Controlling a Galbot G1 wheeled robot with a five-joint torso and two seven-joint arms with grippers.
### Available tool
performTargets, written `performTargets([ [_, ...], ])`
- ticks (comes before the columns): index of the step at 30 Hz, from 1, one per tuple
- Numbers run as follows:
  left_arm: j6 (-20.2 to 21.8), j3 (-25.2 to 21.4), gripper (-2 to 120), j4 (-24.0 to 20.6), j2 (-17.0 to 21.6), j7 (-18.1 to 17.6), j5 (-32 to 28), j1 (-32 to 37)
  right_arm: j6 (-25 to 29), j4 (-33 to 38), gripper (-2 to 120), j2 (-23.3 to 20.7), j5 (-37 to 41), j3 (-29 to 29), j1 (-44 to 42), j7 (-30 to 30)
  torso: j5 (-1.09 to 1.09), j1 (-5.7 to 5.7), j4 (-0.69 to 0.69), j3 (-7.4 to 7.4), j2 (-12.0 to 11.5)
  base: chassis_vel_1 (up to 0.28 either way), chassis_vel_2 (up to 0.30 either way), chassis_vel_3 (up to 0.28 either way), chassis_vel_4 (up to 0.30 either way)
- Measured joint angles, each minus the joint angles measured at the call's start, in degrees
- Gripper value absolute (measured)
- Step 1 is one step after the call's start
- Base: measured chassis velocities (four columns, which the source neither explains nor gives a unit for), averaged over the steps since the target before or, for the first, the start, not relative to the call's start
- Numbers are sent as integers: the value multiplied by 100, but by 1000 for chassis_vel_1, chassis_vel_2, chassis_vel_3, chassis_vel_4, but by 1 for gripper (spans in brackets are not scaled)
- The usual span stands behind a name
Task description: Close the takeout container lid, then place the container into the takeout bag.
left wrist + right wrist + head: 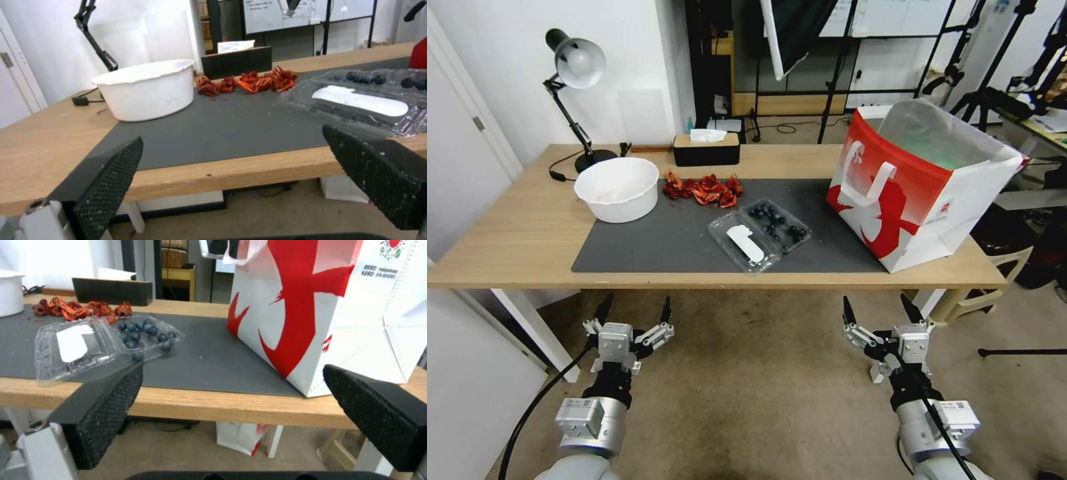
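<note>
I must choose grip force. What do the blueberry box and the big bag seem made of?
The takeout container looks like thin, glossy clear plastic: the berries show through and the ribs catch glare. The takeout bag seems to be matte printed paper, judging by its stiff, sharp folds, though a coated fabric is possible.

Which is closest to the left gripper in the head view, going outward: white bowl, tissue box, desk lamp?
From the left gripper:
1. White bowl, on the mat's far-left corner.
2. Black tissue box, at the table's back edge.
3. Desk lamp, far-left corner.
</note>
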Motion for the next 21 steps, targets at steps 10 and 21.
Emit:
performTargets([
  [10, 0, 0, 100, 0, 0, 0, 0, 0, 0, 0, 100, 0, 0, 0, 0, 0, 0, 0, 0, 0, 0, 0, 0, 0, 0],
  [21, 156, 644, 100, -184, -285, -799, -71, 101, -714, -332, 100, 0, -95, -733, 239, -518, 3, 0, 0, 0, 0, 0, 0, 0, 0],
])
